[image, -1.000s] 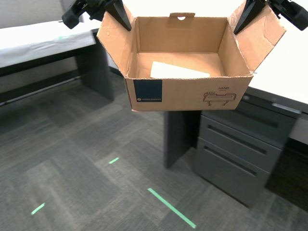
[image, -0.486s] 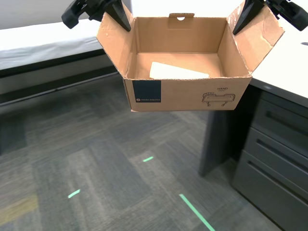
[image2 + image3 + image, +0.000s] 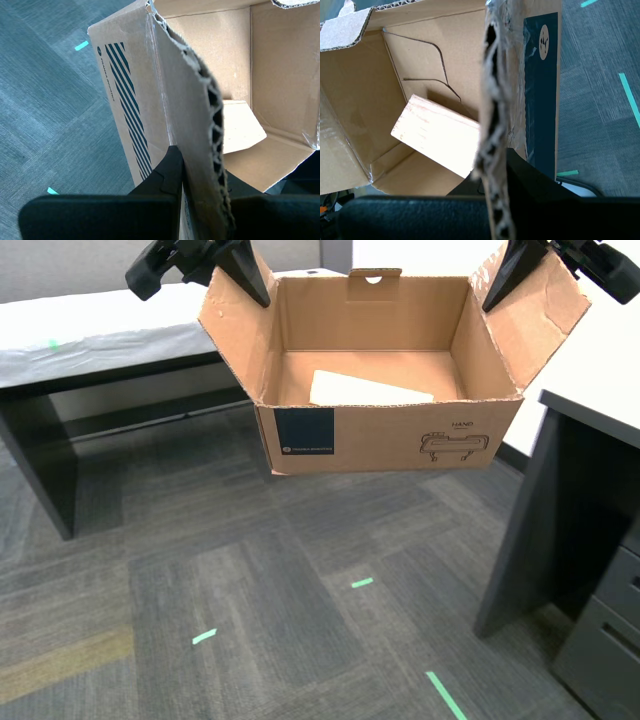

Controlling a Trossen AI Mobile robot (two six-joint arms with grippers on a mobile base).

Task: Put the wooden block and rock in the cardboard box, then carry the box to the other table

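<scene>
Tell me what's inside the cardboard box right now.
The wooden block lies on the floor of the cardboard box. No rock shows in any view, though the box's walls hide some of the floor, so I can't rule it out.

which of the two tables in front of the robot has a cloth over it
The table at the exterior view's left, behind the cardboard box; the dark-framed table at that view's right is bare.

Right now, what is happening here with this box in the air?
I hold the cardboard box above the carpet, my first gripper and my second gripper each clamped on a side flap. The wooden block lies inside; I see no rock. A cloth-covered table stands behind.
</scene>
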